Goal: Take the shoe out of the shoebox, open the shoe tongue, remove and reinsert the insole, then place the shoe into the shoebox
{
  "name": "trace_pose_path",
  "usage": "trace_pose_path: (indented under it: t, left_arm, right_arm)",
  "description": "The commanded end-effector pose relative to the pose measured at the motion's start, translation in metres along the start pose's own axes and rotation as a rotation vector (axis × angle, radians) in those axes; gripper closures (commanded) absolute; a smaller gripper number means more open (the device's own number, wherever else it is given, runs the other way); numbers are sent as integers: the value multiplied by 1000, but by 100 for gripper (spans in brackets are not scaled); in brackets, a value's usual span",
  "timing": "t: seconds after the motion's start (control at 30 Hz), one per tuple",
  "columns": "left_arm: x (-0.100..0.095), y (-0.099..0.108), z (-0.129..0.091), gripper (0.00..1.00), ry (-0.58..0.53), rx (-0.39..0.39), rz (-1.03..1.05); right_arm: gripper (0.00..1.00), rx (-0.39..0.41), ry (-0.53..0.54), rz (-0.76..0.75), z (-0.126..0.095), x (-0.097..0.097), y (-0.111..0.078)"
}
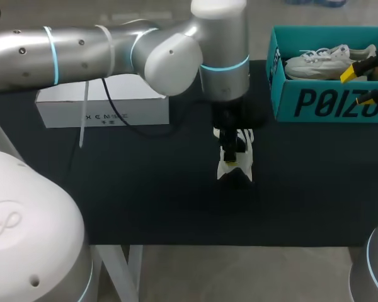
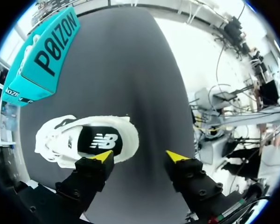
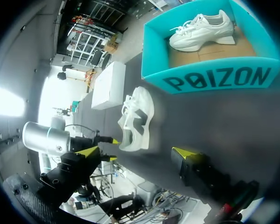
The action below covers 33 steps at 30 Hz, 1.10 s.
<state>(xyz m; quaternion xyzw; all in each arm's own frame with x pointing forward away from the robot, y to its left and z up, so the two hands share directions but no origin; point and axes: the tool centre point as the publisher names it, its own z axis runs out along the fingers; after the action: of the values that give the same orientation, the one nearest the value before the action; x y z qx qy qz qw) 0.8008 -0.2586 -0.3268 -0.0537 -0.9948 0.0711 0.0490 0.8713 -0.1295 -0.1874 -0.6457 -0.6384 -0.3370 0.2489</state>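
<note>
A white shoe (image 1: pixel 238 165) with a black insole (image 2: pixel 99 141) lies on the black table, apart from the teal shoebox (image 1: pixel 327 104). My left gripper (image 1: pixel 232 154) hangs just over its heel end. In the left wrist view the left gripper (image 2: pixel 140 156) is open; one fingertip (image 2: pixel 102 156) sits at the shoe's (image 2: pixel 60 142) heel rim and the other is over bare table. A second white shoe (image 1: pixel 321 61) lies inside the shoebox (image 3: pixel 214 79). My right gripper (image 1: pixel 360 85) is open at the box's right end; in its own view the right gripper (image 3: pixel 137 151) faces the loose shoe (image 3: pixel 137 116).
A white rectangular box (image 1: pixel 104 107) stands at the back left, with a black cable (image 1: pixel 123 123) trailing in front of it. The table's front edge runs well in front of the shoe. The shoebox (image 2: pixel 51 51) occupies the back right corner.
</note>
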Motion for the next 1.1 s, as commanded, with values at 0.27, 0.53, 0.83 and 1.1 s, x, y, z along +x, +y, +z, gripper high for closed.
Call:
trace_pose_path:
  t: [0.27, 0.53, 0.83, 1.1]
  left_arm:
    - [1, -11, 35, 0, 14, 35, -22]
    - [-2, -2, 59, 0, 21, 21, -46]
    - [-2, 3, 77, 76, 52, 7, -89]
    - [5, 6, 55, 100, 49, -15, -172]
  right_arm:
    - [0, 0, -4, 1, 0, 0, 0]
    - [0, 0, -4, 1, 0, 0, 0]
    - [0, 0, -4, 1, 0, 0, 0]
    - [0, 0, -4, 1, 0, 0, 0]
